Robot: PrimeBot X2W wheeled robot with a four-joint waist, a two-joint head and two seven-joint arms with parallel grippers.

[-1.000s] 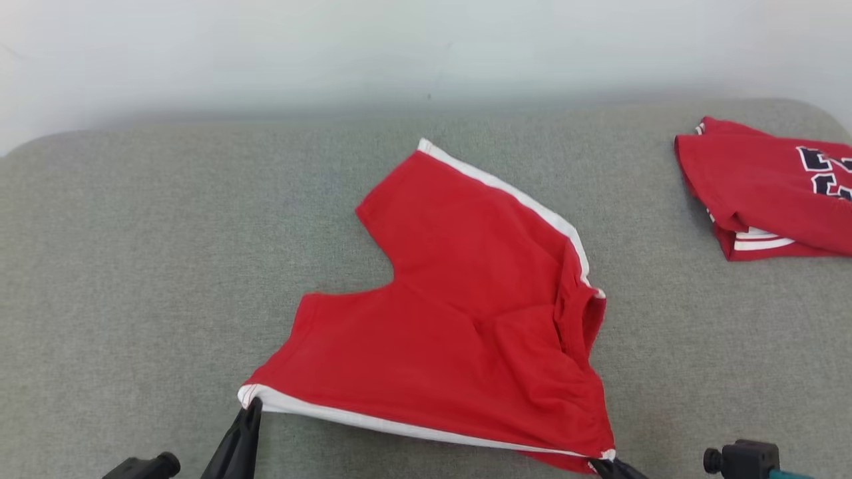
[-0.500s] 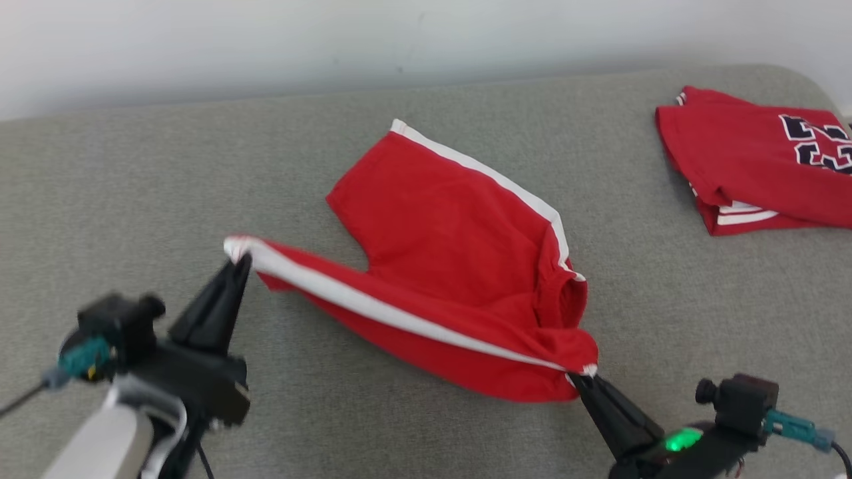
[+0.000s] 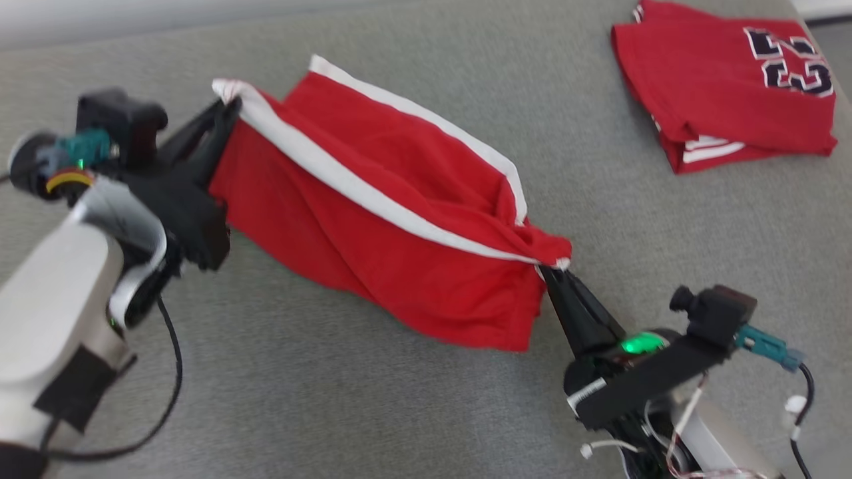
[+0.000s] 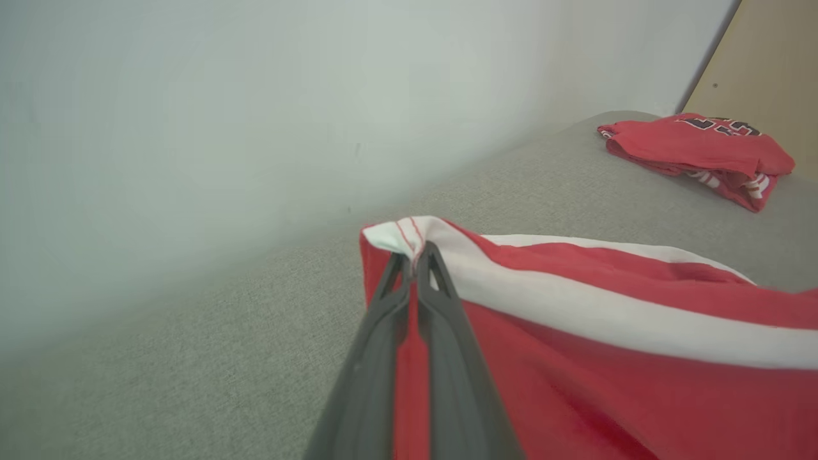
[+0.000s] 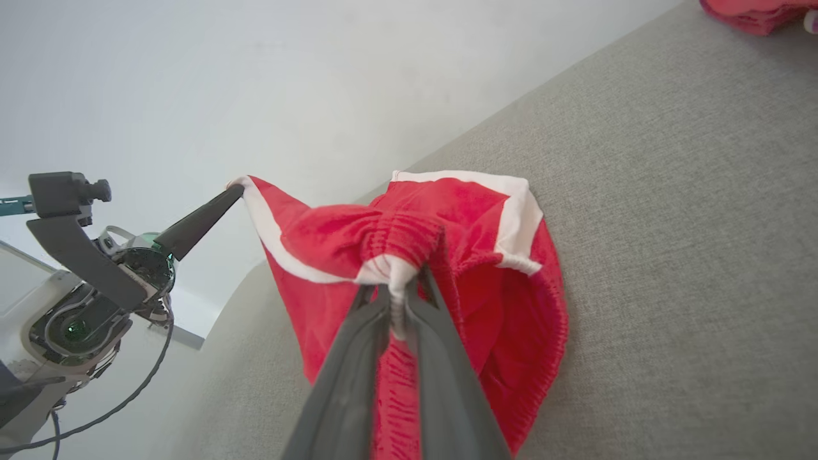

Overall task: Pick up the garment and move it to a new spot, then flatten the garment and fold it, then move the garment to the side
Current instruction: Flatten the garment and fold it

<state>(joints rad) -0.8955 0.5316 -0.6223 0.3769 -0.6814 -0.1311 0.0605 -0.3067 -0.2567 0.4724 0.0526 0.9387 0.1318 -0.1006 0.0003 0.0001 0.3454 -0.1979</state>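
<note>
The garment (image 3: 399, 219) is a pair of red shorts with a white side stripe, lifted by one long edge above the grey padded surface (image 3: 333, 399). My left gripper (image 3: 226, 106) is shut on the leg-hem corner at the upper left. My right gripper (image 3: 556, 269) is shut on the waistband corner at the lower right. The striped edge stretches between them and the cloth hangs down, its lower part touching the surface. In the left wrist view the fingertips (image 4: 415, 255) pinch the white hem of the garment (image 4: 607, 358). In the right wrist view my gripper (image 5: 393, 291) clamps the gathered waistband of the garment (image 5: 447, 255).
A second red garment (image 3: 725, 86) with dark numerals lies folded at the far right of the surface, also seen as a red pile (image 4: 696, 147) in the left wrist view. A pale wall (image 4: 192, 128) borders the far edge. Open grey surface lies in front.
Both grippers have raised and carried the near striped edge of the garment up and away over its far half. The head camera has tilted down and shifted, so the whole picture has moved.
</note>
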